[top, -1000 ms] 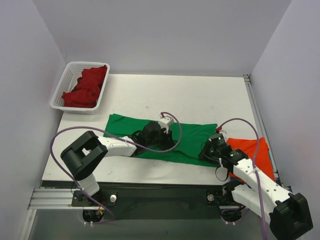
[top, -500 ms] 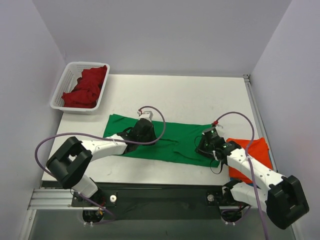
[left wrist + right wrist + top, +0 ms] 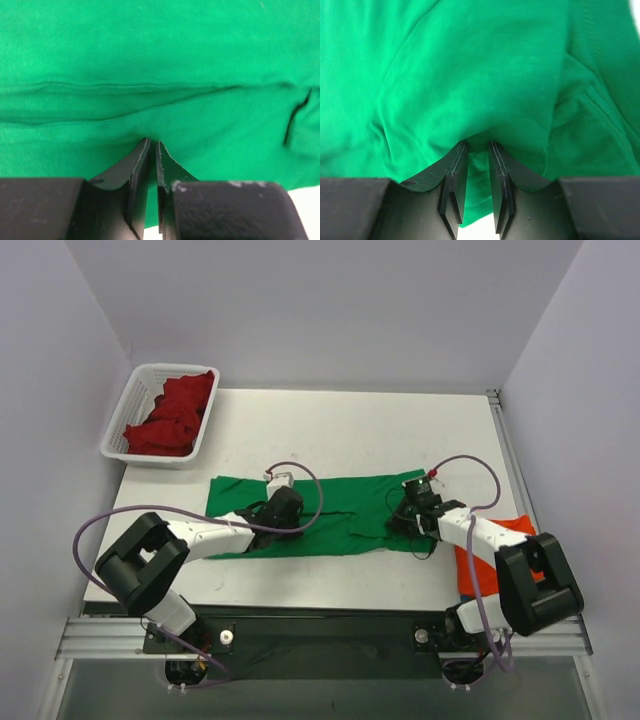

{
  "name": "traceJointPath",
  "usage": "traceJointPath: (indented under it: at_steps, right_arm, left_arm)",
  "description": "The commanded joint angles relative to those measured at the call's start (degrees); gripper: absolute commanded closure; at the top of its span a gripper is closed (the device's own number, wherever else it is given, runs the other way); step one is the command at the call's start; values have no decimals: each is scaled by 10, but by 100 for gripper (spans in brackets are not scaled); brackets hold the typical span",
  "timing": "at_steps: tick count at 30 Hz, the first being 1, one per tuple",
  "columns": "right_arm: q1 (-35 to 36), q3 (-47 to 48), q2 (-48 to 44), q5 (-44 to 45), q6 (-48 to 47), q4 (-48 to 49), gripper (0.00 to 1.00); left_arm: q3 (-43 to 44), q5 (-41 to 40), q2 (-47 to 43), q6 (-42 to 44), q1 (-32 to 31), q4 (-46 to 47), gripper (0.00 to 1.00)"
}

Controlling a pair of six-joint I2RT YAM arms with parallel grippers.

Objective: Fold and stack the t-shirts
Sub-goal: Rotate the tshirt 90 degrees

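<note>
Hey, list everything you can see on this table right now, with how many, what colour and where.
green t-shirt: one, bright green, lying in a long strip across the middle of the table
orange t-shirt: one, orange, near right corner, partly under the right arm
dark red t-shirts: count unclear, dark red, heaped in the basket
basket: one, white slotted plastic, far left corner
table: one, white
cables: two, purple, one looping off each arm
left end effector: black, pinched on a fold of the green t-shirt
right end effector: black, part open over green cloth
</note>
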Motion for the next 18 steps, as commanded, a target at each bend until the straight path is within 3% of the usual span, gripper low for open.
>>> traceJointPath:
  at_steps: [1,4,8,10,13,15,18]
  right_arm:
    - [-53,71,96,-18,-48,-23,75]
    - [-78,212,197,-22,-109,-81,75]
    - [-76,443,342,-24,-177,-204,69]
    - [-72,595,436,-41,-209,-246,66]
    - [-61,781,545,-44,-238,-335,59]
    - [-61,855,596,-65,-247,-363,54]
    - [-61,919,606,-78,-259,-378,47]
  left_arm:
    - [-15,-32,10,-51,-30,-55,80]
    - [-8,-47,17,-113,-73,-70,80]
    - [37,-19,53,-182,-113,-9,77]
    - [80,26,102,-182,-116,19,74]
    - [212,59,168,-140,-116,14,71]
    - [284,61,189,-121,-108,-20,66]
    - [304,81,171,-91,-94,-37,63]
